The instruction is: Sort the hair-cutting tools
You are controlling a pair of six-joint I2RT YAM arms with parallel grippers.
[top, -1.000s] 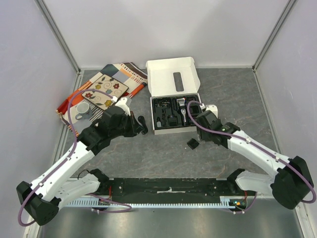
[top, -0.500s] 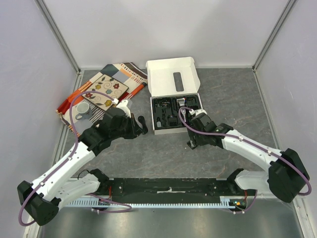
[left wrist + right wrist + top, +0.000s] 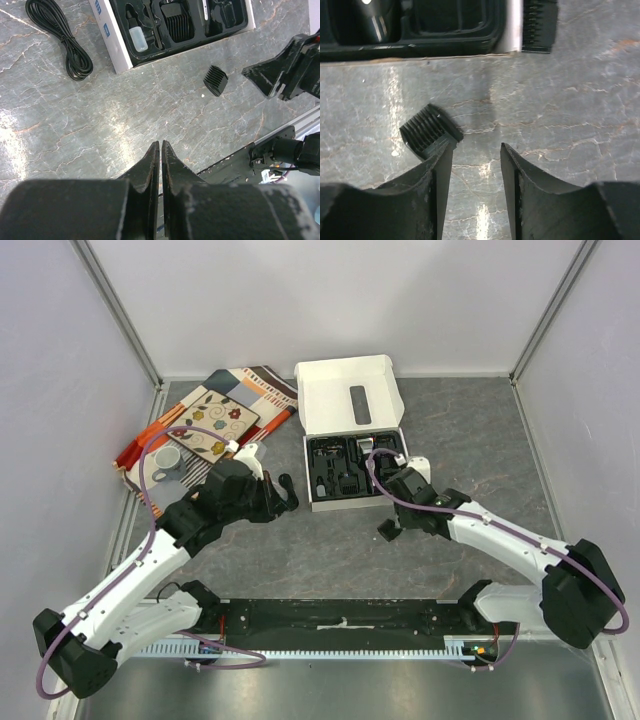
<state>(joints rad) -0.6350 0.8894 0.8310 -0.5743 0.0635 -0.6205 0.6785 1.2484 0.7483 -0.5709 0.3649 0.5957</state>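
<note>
The right arm is still just in front of the near right corner of the white cardboard box with its black moulded tray (image 3: 346,380). It has dropped to the small black squarish comb attachment (image 3: 431,135), which lies loose on the grey stone-patterned table (image 3: 330,550) a little in front of that box.

In the right wrist view, the right gripper (image 3: 475,148) hangs low over the table with its jaws apart. The comb attachment is not between them. It sits at the tip of the finger on the left side of that view, touching it or just beside it, with its teeth angled away. Only bare table shows in the gap between the fingers. A second black comb piece (image 3: 539,22) lies against the box's white outer wall, farther off.

The left arm has barely shifted over the same second. The left gripper (image 3: 161,156) has its fingers pressed together on nothing and hovers above bare table. The coiled black cord (image 3: 60,37) lies well apart from it, beside the box's left corner.

This looks like the start of a pick. The loose comb attachment is the next piece to go into the tray, which already holds another comb and a small pale bottle. The approach seems to have landed slightly to one side. If the jaws closed here they would likely pinch air or nudge the comb aside, so a small sideways correction seems needed first. The cord and the second comb are both outside the tray.
</note>
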